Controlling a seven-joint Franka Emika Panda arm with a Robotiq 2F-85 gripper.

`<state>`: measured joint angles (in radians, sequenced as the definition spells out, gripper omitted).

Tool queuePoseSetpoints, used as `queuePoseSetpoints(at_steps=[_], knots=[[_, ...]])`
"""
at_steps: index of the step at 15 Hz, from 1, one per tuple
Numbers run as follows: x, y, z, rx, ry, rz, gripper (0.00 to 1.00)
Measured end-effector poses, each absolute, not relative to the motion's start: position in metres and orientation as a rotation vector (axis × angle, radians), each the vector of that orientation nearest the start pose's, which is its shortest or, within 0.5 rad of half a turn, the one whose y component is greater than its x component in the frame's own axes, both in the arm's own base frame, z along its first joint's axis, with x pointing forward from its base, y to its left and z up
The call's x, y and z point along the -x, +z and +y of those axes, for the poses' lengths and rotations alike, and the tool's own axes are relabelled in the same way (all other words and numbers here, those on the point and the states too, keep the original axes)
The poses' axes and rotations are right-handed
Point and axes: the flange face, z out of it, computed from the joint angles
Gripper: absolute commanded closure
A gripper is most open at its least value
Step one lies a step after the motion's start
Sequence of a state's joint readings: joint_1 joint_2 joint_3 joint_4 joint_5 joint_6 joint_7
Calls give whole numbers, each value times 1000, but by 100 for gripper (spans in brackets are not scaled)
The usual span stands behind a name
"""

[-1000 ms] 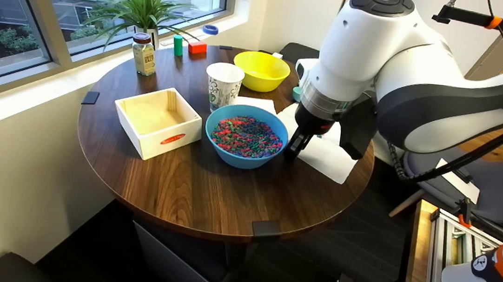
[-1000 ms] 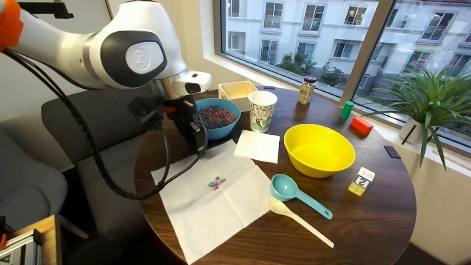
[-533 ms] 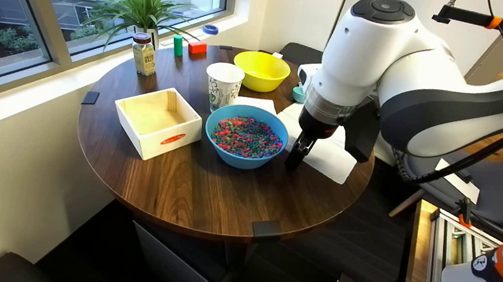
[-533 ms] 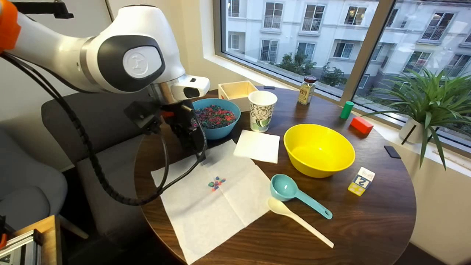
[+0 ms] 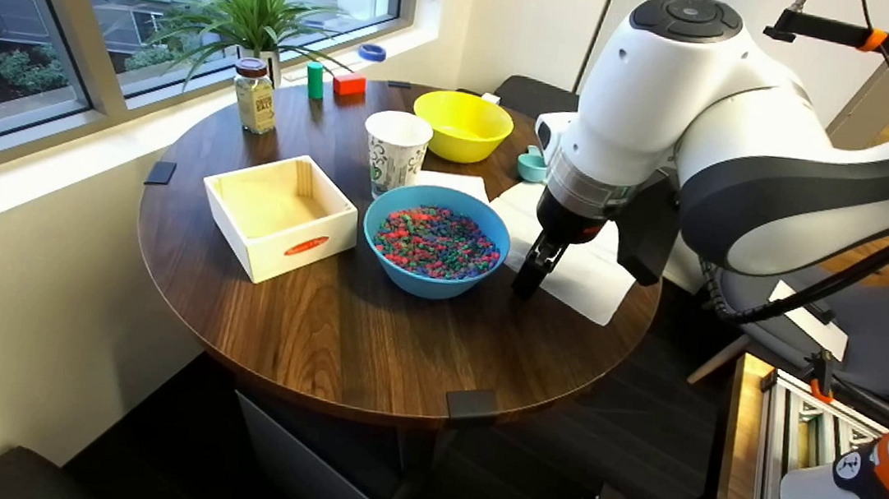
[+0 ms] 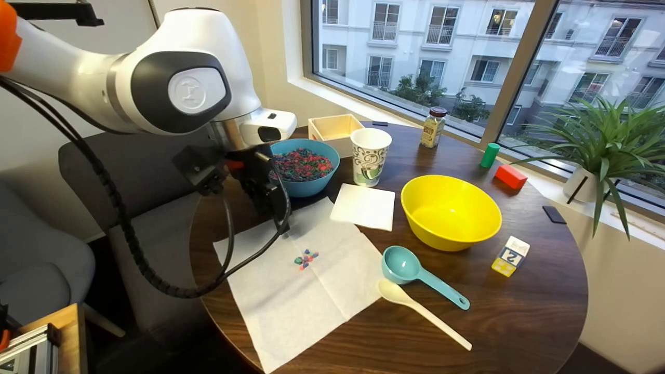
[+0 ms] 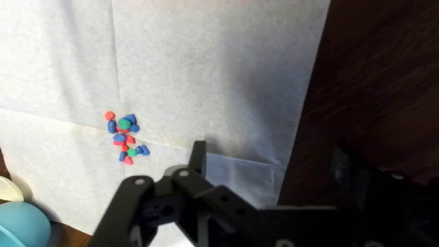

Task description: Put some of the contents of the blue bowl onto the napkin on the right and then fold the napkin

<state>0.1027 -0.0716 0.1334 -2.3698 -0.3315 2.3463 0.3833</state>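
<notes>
On the round wooden table (image 5: 369, 341), the white napkin (image 6: 291, 317) lies flat, with the yellow bowl (image 6: 452, 218) near it and the blue bowl (image 5: 428, 287), holding a heap of multicoloured bits (image 5: 437, 242), just past its edge. The gripper (image 7: 269, 153) hangs at the edge of the napkin, its fingers (image 7: 198, 157) spread wide, one over the napkin and the other over the wood beyond; contact is unclear. At another edge of the napkin lie the teal scoop (image 6: 402, 266) and cream spoon (image 6: 410, 304), and red, blue and green pieces (image 7: 130, 139) rest on the napkin where its creases cross.
</notes>
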Motion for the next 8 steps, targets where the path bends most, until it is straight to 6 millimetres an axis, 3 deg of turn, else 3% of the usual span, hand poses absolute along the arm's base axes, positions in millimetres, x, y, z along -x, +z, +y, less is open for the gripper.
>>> queuePoseSetpoints(at_steps=[2, 3, 6, 8], knots=[[-480, 358, 104, 3365, -190, -115, 13], [-479, 358, 100, 3369, -182, -102, 31], [-478, 359, 94, 3373, -172, -80, 44], [-478, 358, 94, 3374, -171, -83, 62]])
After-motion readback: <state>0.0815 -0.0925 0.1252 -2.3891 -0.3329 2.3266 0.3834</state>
